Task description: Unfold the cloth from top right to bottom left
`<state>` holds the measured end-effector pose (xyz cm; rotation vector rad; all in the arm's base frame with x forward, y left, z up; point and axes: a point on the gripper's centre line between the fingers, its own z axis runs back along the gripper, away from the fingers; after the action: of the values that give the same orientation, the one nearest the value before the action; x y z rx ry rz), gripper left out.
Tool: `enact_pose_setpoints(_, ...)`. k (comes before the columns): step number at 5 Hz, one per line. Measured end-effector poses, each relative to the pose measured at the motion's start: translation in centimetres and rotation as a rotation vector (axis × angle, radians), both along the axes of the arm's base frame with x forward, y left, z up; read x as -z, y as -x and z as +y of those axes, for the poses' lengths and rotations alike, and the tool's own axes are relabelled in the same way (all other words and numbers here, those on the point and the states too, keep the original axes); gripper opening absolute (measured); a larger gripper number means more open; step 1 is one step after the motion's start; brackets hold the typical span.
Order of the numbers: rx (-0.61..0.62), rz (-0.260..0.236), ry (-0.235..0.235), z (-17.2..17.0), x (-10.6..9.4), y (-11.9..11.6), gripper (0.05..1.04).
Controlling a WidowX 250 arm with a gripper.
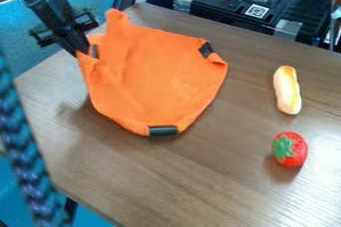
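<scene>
On the desk, the cloth spreads beside the gripper, which pinches its edge mid-unfolding; lowering and releasing seem next.

Wood-grain table, blue surface beside it, black stove unit behind

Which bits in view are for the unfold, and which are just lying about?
For the job:
- orange cloth
- claw, at the cloth's left edge in view

Just lying about:
- toy strawberry
- bread-like piece
- black stove-top unit, behind the table
</scene>
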<state>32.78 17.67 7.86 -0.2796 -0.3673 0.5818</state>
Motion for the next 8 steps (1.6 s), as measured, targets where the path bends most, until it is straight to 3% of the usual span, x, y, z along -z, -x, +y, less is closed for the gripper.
enact_pose_setpoints(3, -0.122, 0.104, 0.043, 2.0, 1.5, 2.2, 0.051)
enact_pose_setpoints(4, -0.123, 0.132, 0.01, 2.3, 2.2, 2.9, 0.051)
enact_pose_setpoints(5, -0.131, 0.156, -0.076, 2.4, 2.0, 4.6, 0.051)
enact_pose_setpoints(6, -0.125, 0.165, -0.213, 2.2, 0.9, 6.1, 0.051)
enact_pose_setpoints(7, -0.122, 0.221, -0.404, 1.3, 0.2, 6.6, 0.051)
enact_pose_setpoints(8, -0.142, 0.269, -0.49, 1.4, 0.3, 7.1, 0.051)
